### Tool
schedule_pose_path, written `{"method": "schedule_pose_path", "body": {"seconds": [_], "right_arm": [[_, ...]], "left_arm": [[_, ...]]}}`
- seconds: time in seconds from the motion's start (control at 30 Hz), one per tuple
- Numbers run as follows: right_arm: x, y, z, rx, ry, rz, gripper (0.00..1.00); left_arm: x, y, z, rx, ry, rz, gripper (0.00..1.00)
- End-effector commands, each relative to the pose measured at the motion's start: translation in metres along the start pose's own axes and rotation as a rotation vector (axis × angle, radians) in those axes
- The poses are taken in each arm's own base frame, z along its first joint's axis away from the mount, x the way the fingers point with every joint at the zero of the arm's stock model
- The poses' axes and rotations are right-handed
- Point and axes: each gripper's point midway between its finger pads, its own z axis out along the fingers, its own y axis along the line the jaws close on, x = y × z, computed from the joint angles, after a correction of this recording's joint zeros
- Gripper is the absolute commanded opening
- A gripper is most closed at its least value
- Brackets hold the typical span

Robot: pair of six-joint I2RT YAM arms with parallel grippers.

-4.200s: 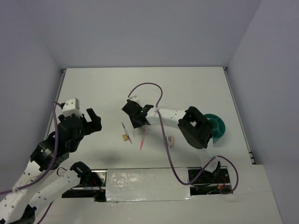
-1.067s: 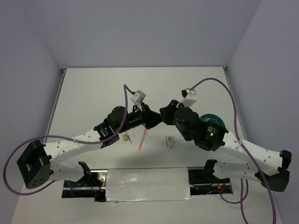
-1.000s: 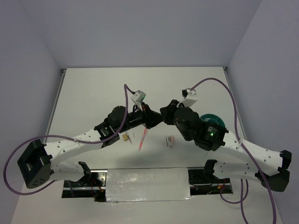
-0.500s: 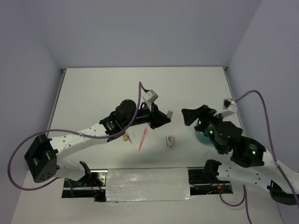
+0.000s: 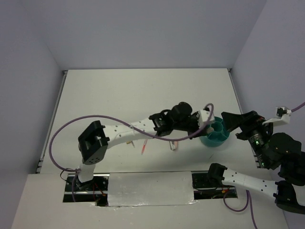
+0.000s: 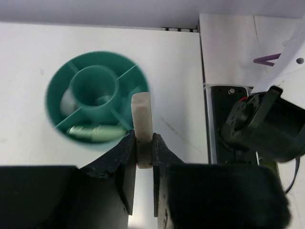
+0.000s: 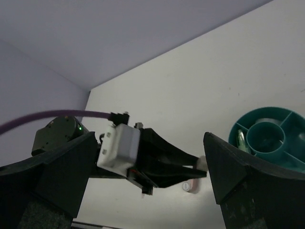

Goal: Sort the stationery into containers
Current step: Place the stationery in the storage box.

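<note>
An off-white piece (image 6: pixel 141 112) is gripped upright in the left hand (image 6: pixel 144 145) at the teal cup's (image 6: pixel 125 95) edge (a mint green piece (image 6: pixel 95 131) lies inside one compartment). The right hand (image 5: pixel 231 125) is spread wide nearby.

From my seat I see a plain white table (image 5: pixel 124 90) boxed in on three sides. A pale lavender-grey back wall (image 5: pixel 147 33) stands at 12 o'clock, a matching left wall (image 5: pixel 24 95) at 9 and a right wall (image 5: pixel 276 62) at 3. A thin metal strip (image 5: pixel 52 124) runs along the table's 9 o'clock edge. At 6 o'clock a black rail carries a shiny, crinkled pale patch (image 5: pixel 150 188). The light is even and diffuse, and the shadows on the table are faint and soft-edged.
</note>
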Motion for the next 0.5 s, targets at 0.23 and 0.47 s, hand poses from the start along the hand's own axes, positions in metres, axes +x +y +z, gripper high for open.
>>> {"method": "schedule_pose_path", "body": {"seconds": [0.23,0.47], "right_arm": [[0.007,-0.018,-0.011,0.014,0.062,-0.07,1.0],[-0.003,-0.02,-0.016,0.0,0.038,-0.046,1.0]], "left_arm": [[-0.005,-0.016,0.074,0.021,-0.023,0.232,0.0],[-0.005,-0.004,0.1,-0.041,-0.045,0.242,0.04]]}}
